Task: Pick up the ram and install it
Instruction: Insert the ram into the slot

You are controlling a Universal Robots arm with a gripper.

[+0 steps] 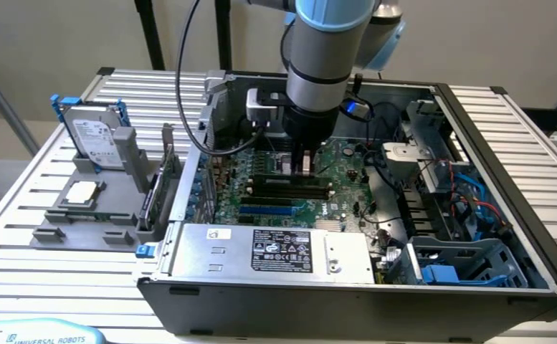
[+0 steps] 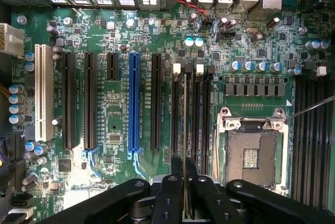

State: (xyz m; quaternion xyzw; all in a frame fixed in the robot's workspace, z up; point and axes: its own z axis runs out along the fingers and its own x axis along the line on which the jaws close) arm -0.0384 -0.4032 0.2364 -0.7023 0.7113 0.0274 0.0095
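The grey Universal Robots arm reaches down into the open black computer case (image 1: 507, 215), which lies on its side on the slatted metal counter (image 1: 29, 265). Its black gripper (image 2: 185, 190) hangs over the green motherboard (image 2: 115, 103), directly above the black memory slots (image 2: 194, 109) that sit between the blue expansion slot (image 2: 134, 101) and the empty silver processor socket (image 2: 251, 150).

In the wrist view the jaws are nearly closed, pinched on the ram (image 2: 185, 130), a thin green circuit-board stick seen here edge-on as a pale narrow line running from between the jaws out along the slots. Its long axis lies parallel to the slots, and its edge lines up with the gap beside the slot whose white latch (image 2: 176, 68) shows at the far end. In the exterior view the gripper (image 1: 305, 170) is low over the board, the stick hanging below it just at the slots (image 1: 288, 185); whether the edge already touches the slot or is a little above it cannot be told.

So the relation that counts is straight down: the ram is in the jaws, aligned lengthwise with the slot beneath, not yet visibly seated.

On the counter at the exterior view's left stands a grey parts holder (image 1: 97, 208) carrying a silver hard drive (image 1: 94, 132) and a square silver processor chip (image 1: 82, 190).
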